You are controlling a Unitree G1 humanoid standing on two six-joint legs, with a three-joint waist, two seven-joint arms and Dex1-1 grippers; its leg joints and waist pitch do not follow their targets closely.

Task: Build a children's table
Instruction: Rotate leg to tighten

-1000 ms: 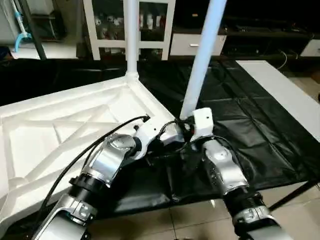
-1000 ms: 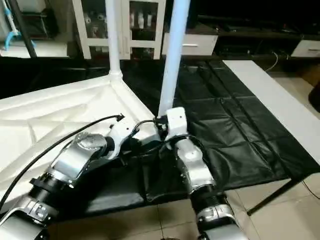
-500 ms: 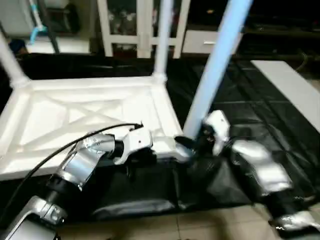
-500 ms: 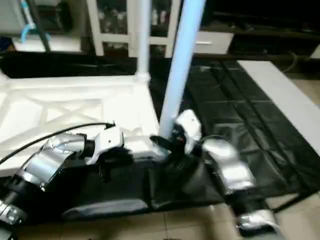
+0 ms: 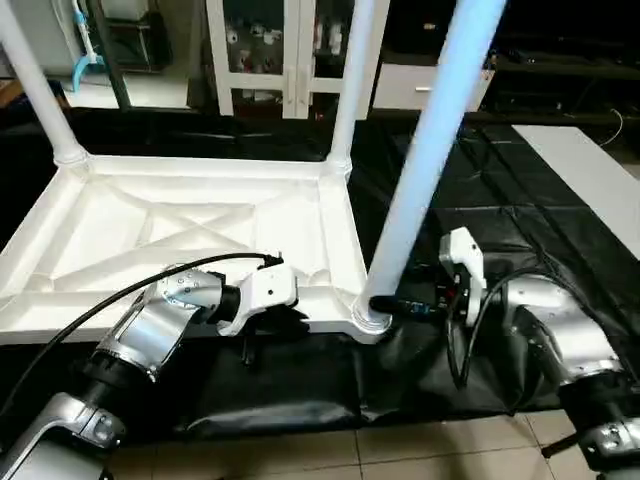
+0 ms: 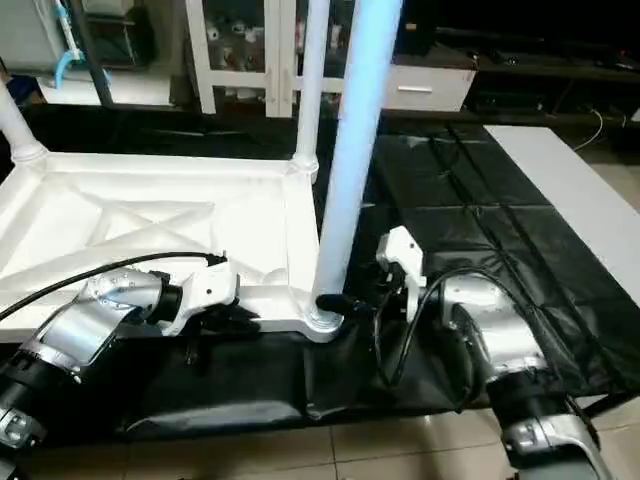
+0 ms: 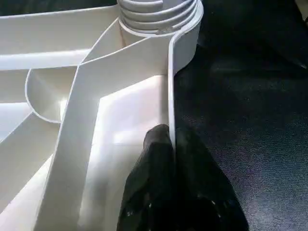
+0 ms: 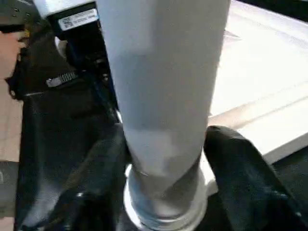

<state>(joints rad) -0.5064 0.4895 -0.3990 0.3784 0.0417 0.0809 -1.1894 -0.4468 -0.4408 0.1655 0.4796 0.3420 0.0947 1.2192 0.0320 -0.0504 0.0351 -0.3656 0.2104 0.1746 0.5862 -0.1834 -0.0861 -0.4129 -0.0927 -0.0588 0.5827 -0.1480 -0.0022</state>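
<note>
The children's table top [image 5: 180,215] lies upside down on a black-covered bench, its X-ribs facing up. Two legs stand in its far corners, one [image 5: 35,85] on the left and one [image 5: 352,80] on the right. A third leg [image 5: 425,160] rises from the near right corner socket [image 5: 368,320]. My right gripper [image 8: 166,163] is shut on this leg just above the socket, with a finger [image 8: 240,178] on each side. My left gripper [image 7: 169,139] is shut on the top's near rim [image 7: 171,86], close to the threaded end [image 7: 159,12] in that socket.
Black sheeting [image 5: 500,200] covers the bench and hangs over its front edge. A white panel [image 5: 590,180] lies at the right. A white cabinet [image 5: 280,50] stands behind. Below the bench edge is tiled floor [image 5: 400,450]. A black cable [image 5: 100,310] loops off my left forearm.
The top has been turned, bringing more of it and the far left leg into view. My right wrist has turned around the near leg's base. The left gripper stays on the rim.
</note>
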